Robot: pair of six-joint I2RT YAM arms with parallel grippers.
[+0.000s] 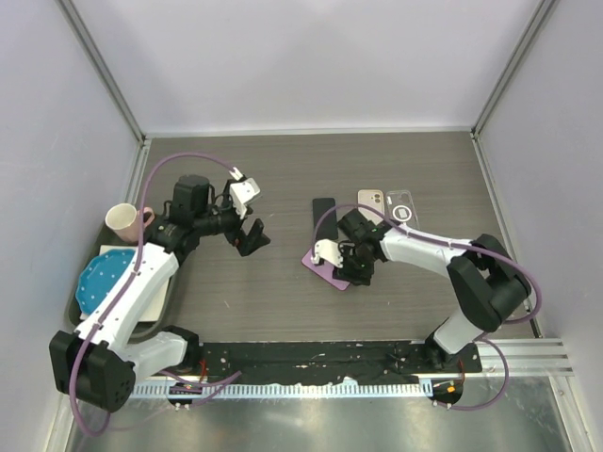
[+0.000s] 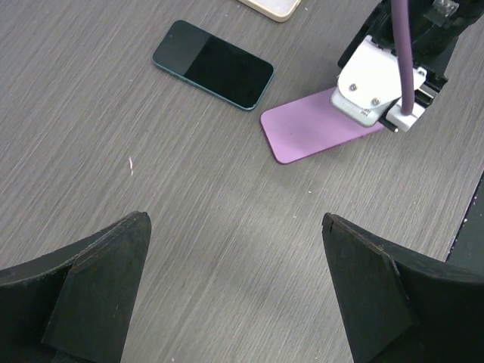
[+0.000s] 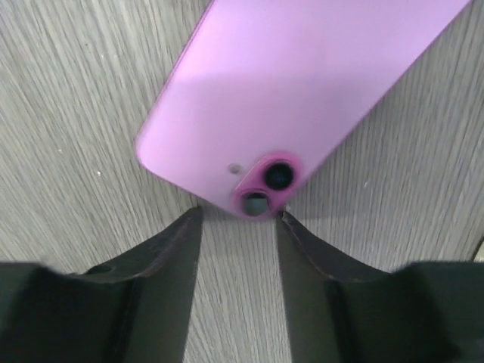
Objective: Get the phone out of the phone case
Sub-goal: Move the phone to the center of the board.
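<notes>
A purple phone (image 1: 323, 269) in its purple case lies back up on the table, with its camera bump (image 3: 271, 185) showing in the right wrist view. My right gripper (image 1: 354, 267) is low over its camera end. Its jaws (image 3: 238, 218) are open a little, with the tips just at the phone's corner and holding nothing. The purple phone also shows in the left wrist view (image 2: 314, 127). My left gripper (image 1: 252, 237) is open and empty to the phone's left, above bare table (image 2: 234, 227).
A black phone (image 1: 323, 212) lies face up behind the purple one and shows in the left wrist view (image 2: 213, 64). A beige phone (image 1: 370, 199) and a clear case (image 1: 400, 204) lie beside it. A pink cup (image 1: 122, 221) and a blue plate (image 1: 102, 279) are at the far left.
</notes>
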